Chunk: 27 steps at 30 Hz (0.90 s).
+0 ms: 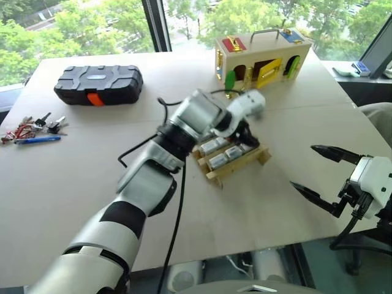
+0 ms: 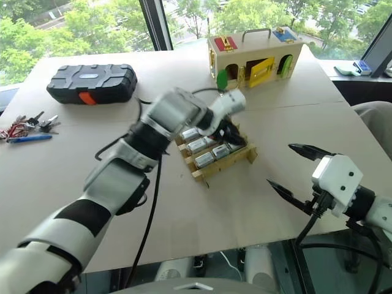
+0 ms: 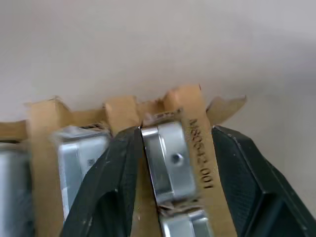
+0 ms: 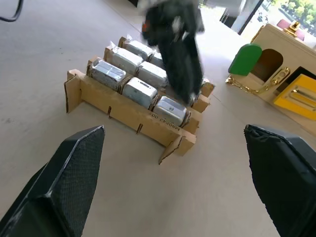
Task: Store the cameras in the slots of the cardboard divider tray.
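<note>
1. Because the tray (image 4: 118, 111) has narrow slots, your left gripper (image 3: 173, 163) comes at it from above, its fingers (image 3: 106, 182) straddling one camera (image 3: 170, 155) that sits upright in a slot at the tray's edge.
2. Where those fingers stand, one lies right against the camera's side and the other stands apart past a cardboard strip, so the jaws are partly open and I judge the camera is seated rather than gripped, though whether the near finger presses it I cannot tell.
3. While the left gripper works, other cameras (image 4: 139, 91) already stand in the slots beside its fingers, packed face up in rows; the slots under the arm are hidden, so you cannot count how many remain.
4. Since it has nothing to carry, your right gripper (image 1: 323, 173) hangs well apart from the tray with its fingers spread wide and nothing between them, pointing toward the tray.
5. As I judge it, the next move calls for lifting the left fingers straight up, since a sideways pull could drag the thin cardboard strip or tip the camera.
</note>
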{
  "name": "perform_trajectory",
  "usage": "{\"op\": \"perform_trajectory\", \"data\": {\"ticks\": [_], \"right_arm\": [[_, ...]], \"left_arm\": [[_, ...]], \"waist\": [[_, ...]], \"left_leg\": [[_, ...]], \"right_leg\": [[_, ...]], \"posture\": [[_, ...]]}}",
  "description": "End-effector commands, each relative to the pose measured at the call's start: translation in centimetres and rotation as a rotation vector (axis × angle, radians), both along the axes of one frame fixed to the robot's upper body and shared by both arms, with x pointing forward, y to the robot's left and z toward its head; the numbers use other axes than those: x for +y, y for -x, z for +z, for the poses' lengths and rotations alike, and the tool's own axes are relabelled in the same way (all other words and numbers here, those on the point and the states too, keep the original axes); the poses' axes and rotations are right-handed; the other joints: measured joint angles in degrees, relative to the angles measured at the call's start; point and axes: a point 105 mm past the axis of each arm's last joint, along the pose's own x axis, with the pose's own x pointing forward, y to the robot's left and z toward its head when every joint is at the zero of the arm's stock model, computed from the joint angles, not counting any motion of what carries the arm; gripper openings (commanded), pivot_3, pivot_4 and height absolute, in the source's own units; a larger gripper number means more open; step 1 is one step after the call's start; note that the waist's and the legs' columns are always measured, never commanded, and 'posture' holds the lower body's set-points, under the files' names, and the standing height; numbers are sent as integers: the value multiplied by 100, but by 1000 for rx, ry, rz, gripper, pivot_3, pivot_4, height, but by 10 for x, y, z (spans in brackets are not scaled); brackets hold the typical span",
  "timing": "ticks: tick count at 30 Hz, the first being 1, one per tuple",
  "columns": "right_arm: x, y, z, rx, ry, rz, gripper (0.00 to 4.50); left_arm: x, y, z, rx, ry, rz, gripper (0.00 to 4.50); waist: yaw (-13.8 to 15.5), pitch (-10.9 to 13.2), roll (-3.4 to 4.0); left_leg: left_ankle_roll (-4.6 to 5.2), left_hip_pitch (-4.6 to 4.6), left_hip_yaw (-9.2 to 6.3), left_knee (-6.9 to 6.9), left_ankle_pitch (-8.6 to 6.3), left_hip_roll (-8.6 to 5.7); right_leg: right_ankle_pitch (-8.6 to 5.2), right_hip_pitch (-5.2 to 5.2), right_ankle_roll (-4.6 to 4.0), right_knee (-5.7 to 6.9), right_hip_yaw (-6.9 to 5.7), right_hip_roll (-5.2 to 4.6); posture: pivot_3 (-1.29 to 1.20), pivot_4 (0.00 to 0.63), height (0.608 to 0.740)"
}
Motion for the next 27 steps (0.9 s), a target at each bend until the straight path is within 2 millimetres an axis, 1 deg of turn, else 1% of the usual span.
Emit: {"op": "perform_trajectory", "data": {"ticks": [1,2,3,4,5,8,10,11,13,14,16,17,20,22,24,27], "right_arm": [[0,2,8,-40,4,-1,4500],[-1,1,8,-37,1,-2,4500],[-3,-1,6,-28,-6,-7,4500],[-6,-5,5,-24,-5,-24,4500],[-9,-8,3,-19,-9,-35,4500],[-19,-21,5,-15,-66,-84,4500],[-24,-26,6,-20,-91,-101,4500],[-26,-28,7,-27,-103,-107,4500],[-32,-32,7,-49,-111,-138,4500],[-35,-32,5,-48,-102,-147,4500],[-43,-33,2,-57,-85,-188,4500],[-47,-33,0,-48,-91,-203,4500],[-58,-30,-7,-25,-87,-238,4500],[-63,-27,-11,-15,-78,-259,4500],[-66,-27,-13,-22,-73,-274,4500],[-68,-25,-15,-14,-73,-278,4500]], "left_arm": [[21,12,33,-50,123,42,2316],[31,16,37,-21,178,63,2316],[41,16,39,-30,212,101,2316],[53,12,48,-151,313,140,2316],[67,10,51,-237,369,187,2316],[110,10,46,-345,480,363,2316],[126,26,39,-332,586,343,2861],[136,30,34,-340,611,384,3201],[147,42,19,-395,584,424,4187],[158,48,6,-420,557,466,4449],[174,65,-16,-432,528,486,4449],[182,72,-25,-437,506,523,4449],[192,94,-45,-442,451,570,4449],[197,109,-58,-427,425,606,4449],[198,119,-65,-416,414,629,4449],[201,127,-75,-392,406,664,4449]], "waist": [[-22,-3,4],[-29,-4,6],[-39,-4,6],[-51,-6,8],[-70,-7,9],[-78,-2,-1],[-64,-2,-1],[-50,-3,-2],[-23,-4,-2],[-24,-6,-1],[-37,-9,2],[-43,-9,1],[-24,-14,-10],[-27,-25,-12],[-23,-28,-10],[-31,-31,-8]], "left_leg": [[0,6,1,-2,0,0],[0,7,0,-3,0,-1],[0,8,1,-2,0,-1],[0,9,2,-1,0,0],[0,10,2,1,0,1],[-1,22,13,6,2,5],[-1,28,16,8,2,6],[-1,26,13,8,2,4],[-2,22,6,8,2,6],[-2,19,4,8,2,4],[-2,19,14,6,1,1],[-1,20,20,5,0,2],[1,17,18,6,0,3],[0,20,17,8,-1,4],[0,28,19,8,-2,4],[-15,31,18,8,-11,5]], "right_leg": [[5,3,9,0,2,0],[5,6,9,0,1,0],[5,6,10,1,3,0],[6,7,10,3,5,-1],[6,9,10,3,5,-2],[7,13,7,16,22,-5],[7,13,5,24,27,-5],[6,13,5,27,29,-5],[7,13,5,26,33,-9],[7,13,5,21,32,-9],[18,14,-12,18,45,-16],[17,13,-14,13,50,-16],[8,15,-23,7,48,-19],[0,17,-12,6,42,-23],[-1,22,-12,7,46,-28],[0,21,-13,8,46,-28]], "posture": [[0,150,740],[0,150,740],[0,150,740],[0,150,740],[0,150,740],[0,150,740],[0,150,740],[0,150,740],[0,150,740],[0,150,740],[0,150,740],[0,150,740],[0,150,740],[0,150,740],[0,150,740],[0,150,740]]}}
